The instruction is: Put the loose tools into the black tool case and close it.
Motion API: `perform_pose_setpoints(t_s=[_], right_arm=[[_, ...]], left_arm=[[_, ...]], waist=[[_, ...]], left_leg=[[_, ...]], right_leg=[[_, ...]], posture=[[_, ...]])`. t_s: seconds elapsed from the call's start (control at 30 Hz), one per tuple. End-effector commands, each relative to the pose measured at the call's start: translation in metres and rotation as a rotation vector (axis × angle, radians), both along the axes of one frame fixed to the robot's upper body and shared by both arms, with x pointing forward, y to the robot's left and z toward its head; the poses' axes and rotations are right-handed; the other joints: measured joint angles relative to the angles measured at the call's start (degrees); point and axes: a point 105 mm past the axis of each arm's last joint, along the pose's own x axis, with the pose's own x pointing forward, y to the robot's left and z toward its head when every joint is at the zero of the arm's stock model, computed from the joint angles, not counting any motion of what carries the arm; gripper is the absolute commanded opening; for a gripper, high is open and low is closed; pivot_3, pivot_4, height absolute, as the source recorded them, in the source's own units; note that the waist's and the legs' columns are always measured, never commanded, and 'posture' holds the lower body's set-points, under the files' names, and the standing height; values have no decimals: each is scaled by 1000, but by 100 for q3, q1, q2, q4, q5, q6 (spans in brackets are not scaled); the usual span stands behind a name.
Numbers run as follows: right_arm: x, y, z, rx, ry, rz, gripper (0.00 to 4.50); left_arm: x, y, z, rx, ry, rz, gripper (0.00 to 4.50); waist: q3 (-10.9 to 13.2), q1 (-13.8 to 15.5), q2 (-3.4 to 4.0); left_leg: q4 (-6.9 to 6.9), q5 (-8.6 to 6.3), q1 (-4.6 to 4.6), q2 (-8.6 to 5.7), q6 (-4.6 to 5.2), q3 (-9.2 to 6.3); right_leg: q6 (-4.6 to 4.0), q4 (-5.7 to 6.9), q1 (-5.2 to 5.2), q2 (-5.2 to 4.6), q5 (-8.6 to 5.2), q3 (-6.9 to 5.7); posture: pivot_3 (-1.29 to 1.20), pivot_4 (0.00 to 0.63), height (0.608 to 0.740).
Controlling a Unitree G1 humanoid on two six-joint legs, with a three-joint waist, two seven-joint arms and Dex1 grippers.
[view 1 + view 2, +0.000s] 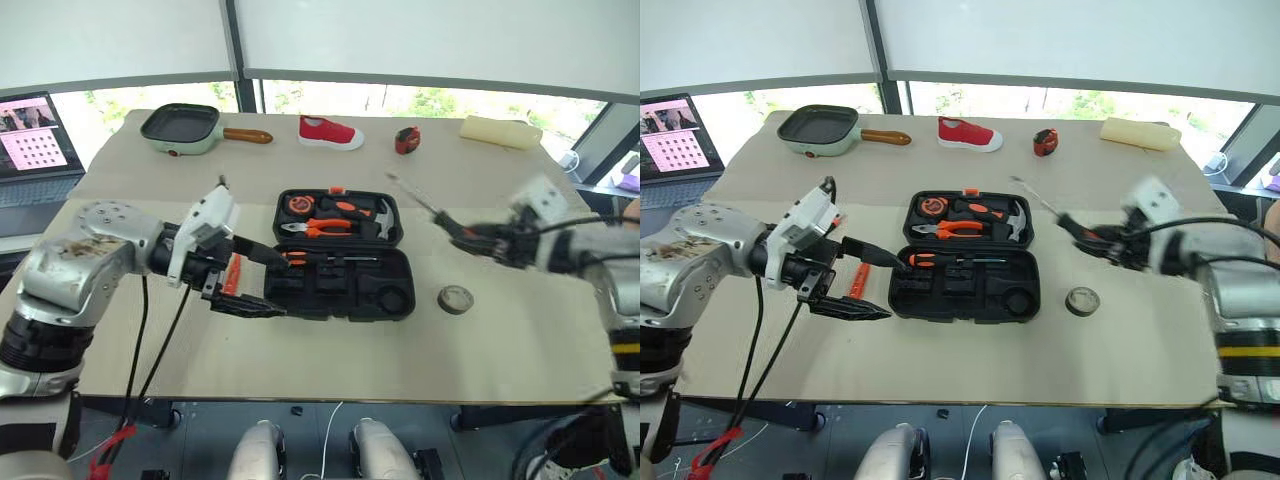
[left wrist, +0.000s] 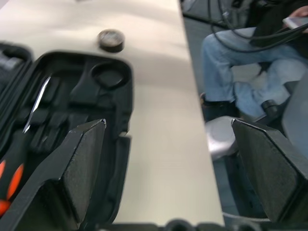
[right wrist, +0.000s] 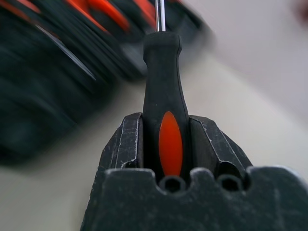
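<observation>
The right claw (image 1: 452, 228), clamped on 1 screwdriver (image 3: 162, 96) right of the black tool case (image 1: 340, 285), should lay it level in a free slot; left claw (image 1: 252, 280) gapes empty.

A pale beige rectangular worktop (image 1: 330, 360) stands before wide windows (image 1: 420, 100) with white roller blinds (image 1: 430, 40) half down; daylight and greenery show beneath. Dark grey floor (image 1: 200, 440) lies below.
</observation>
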Motion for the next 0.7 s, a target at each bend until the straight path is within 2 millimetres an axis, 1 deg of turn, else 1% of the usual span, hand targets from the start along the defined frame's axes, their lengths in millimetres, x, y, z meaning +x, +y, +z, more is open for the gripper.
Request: perform_pose_setpoints(t_s=[0.03,0.1,0.17,0.23,0.3,0.37,0.47,0.7], right_arm=[[-9,25,-29,-239,28,176,1041],[0,37,-42,-319,29,218,1041],[9,46,-46,-350,8,239,1041],[16,49,-47,-361,0,242,1041],[19,50,-49,-376,-7,250,1041],[22,51,-51,-379,-27,254,1041],[29,51,-55,-383,-53,215,1041],[29,46,-60,-431,-98,231,1041]], left_arm=[[0,5,9,-4,-48,21,4500],[5,6,6,10,-74,46,4500],[7,6,4,13,-82,55,4500],[6,6,3,12,-80,56,4500],[5,6,2,17,-84,58,4500],[5,7,1,20,-87,62,4500],[5,7,1,20,-93,66,4500],[7,7,1,25,-101,66,4500]], waist=[[6,72,-12],[12,165,-23],[13,182,-24],[14,173,-24],[14,175,-24],[14,180,-24],[14,163,-24],[14,159,-24]], left_leg=[[-1,0,0,-1,0,1],[1,0,-4,-6,0,7],[10,1,-21,-10,3,10],[25,2,-59,-10,4,14],[32,7,-94,-9,5,10],[29,7,-94,-8,6,8],[28,6,-94,-7,7,8],[28,6,-93,-7,6,9]], right_leg=[[0,-3,2,-2,-1,-4],[1,-15,5,-9,-2,-9],[1,-18,-6,-12,-1,-7],[1,3,-48,-12,1,-1],[2,13,-83,-9,3,0],[2,12,-81,-8,3,-4],[2,9,-80,-8,3,-4],[1,11,-80,-8,3,-4]], posture=[[0,150,740],[0,150,740],[0,150,740],[0,150,740],[0,150,740],[0,150,740],[0,150,740],[0,150,740]])
